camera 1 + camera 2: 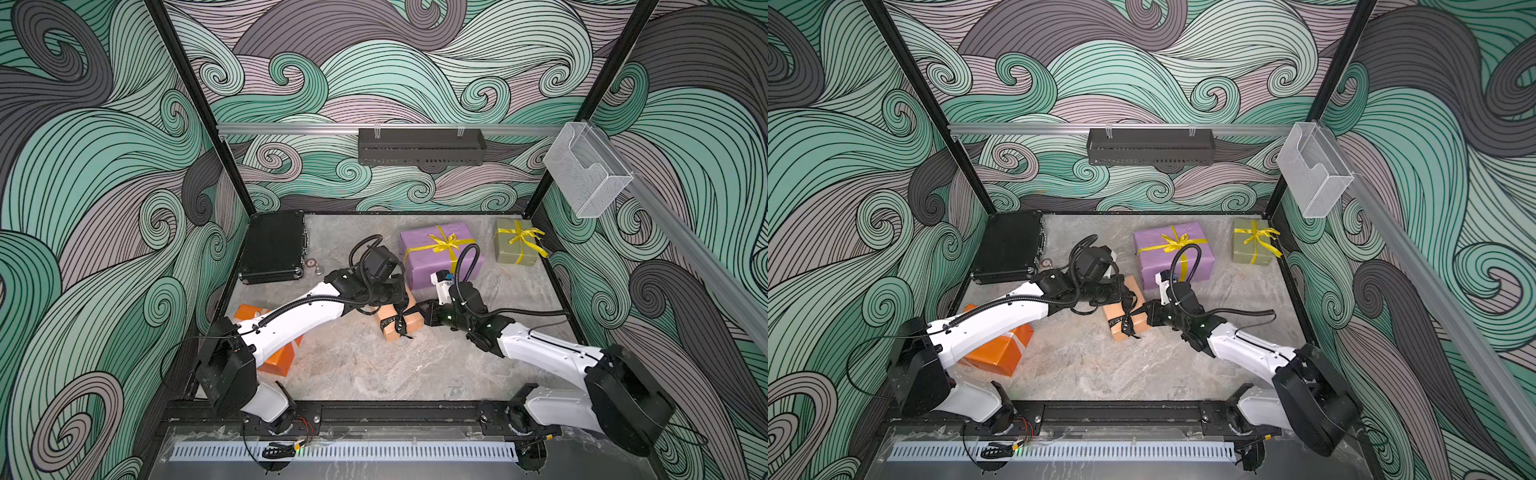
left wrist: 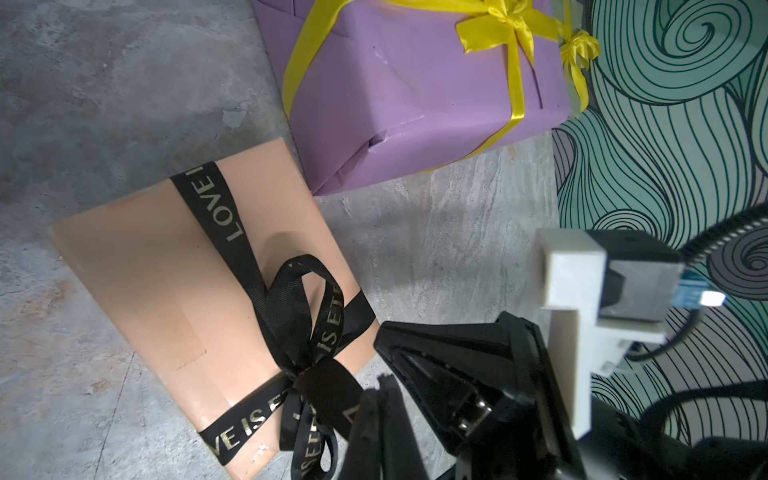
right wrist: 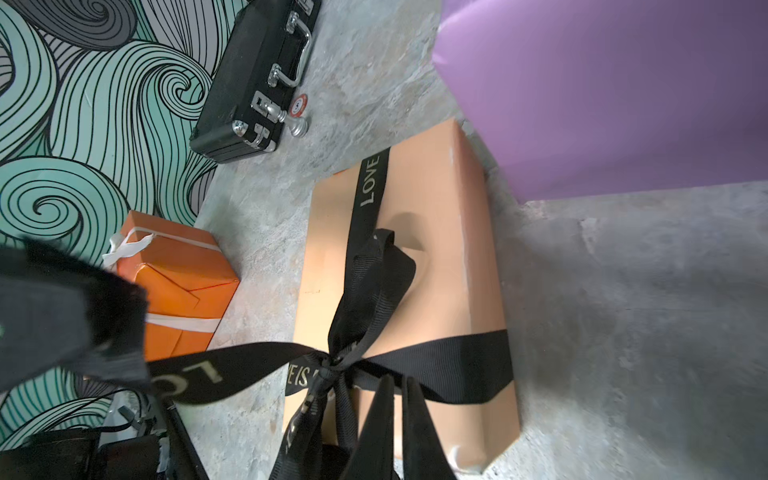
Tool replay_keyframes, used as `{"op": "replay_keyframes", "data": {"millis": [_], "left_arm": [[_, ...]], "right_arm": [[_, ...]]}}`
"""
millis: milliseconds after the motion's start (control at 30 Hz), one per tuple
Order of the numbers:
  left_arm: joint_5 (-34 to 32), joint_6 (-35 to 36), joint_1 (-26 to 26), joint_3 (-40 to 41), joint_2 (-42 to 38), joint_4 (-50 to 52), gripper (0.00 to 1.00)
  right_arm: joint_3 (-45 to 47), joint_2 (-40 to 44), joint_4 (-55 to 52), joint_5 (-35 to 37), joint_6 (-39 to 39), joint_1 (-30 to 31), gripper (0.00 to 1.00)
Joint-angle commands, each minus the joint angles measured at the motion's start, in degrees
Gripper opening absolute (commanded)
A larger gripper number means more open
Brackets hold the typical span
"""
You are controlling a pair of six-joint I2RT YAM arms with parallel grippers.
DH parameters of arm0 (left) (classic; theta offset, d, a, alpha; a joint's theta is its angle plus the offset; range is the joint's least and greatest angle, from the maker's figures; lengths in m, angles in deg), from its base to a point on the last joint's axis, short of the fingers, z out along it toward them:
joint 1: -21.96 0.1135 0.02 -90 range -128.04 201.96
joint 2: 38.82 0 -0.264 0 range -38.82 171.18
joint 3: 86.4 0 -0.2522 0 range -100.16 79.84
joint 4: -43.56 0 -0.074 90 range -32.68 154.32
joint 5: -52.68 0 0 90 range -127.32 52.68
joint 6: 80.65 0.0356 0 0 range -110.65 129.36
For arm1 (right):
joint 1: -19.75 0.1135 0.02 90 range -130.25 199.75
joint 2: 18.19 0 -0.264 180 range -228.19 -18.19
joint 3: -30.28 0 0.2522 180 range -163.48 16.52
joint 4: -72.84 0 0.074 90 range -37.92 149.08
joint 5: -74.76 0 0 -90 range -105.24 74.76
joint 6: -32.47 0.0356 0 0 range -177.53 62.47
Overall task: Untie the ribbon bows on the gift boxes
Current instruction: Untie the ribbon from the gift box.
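The small tan gift box (image 1: pixel 411 323) lies mid-table with a black lettered ribbon bow (image 2: pixel 303 299) tied round it; one loop still stands. My left gripper (image 2: pixel 384 388) is shut on a tail of this ribbon, which runs taut from the knot (image 3: pixel 332 361) to its fingers (image 3: pixel 104 299). My right gripper (image 3: pixel 399 380) is closing on the ribbon band just beside the knot, at the box's near edge. Behind stand the purple box (image 1: pixel 432 266) and the olive box (image 1: pixel 509 253), each with a tied yellow bow (image 1: pixel 444 243). The orange box (image 3: pixel 183 270), with a white ribbon (image 3: pixel 124 247), sits under my left arm.
A black hard case (image 1: pixel 274 247) lies at the back left, with a small metal weight (image 1: pixel 318 269) and a red-rimmed disc (image 1: pixel 309 262) beside it. A black shelf (image 1: pixel 422 147) hangs on the back wall, and a clear bin (image 1: pixel 586 174) on the right rail.
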Motion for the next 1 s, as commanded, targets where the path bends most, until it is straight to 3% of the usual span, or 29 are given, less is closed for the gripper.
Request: {"op": "replay_keyframes", "data": {"millis": [0, 167, 667, 967], "left_arm": [[-0.7, 0.2, -0.3, 0.2, -2.0, -1.0, 0.00], [-1.1, 0.1, -0.3, 0.3, -2.6, -1.8, 0.00], [-9.0, 1.5, -0.3, 0.4, -9.3, -0.9, 0.00], [-14.6, 4.4, 1.8, -0.1, -14.5, 2.7, 0.00]], "right_arm": [[-1.1, -2.3, 2.5, -4.8, 1.9, -0.2, 0.06], [-1.9, -6.8, 4.1, -7.4, 4.2, -0.2, 0.04], [-2.9, -15.4, -1.0, -2.8, 11.0, -0.4, 0.01], [-2.4, -14.7, -1.6, -1.8, 11.4, -1.1, 0.03]]}}
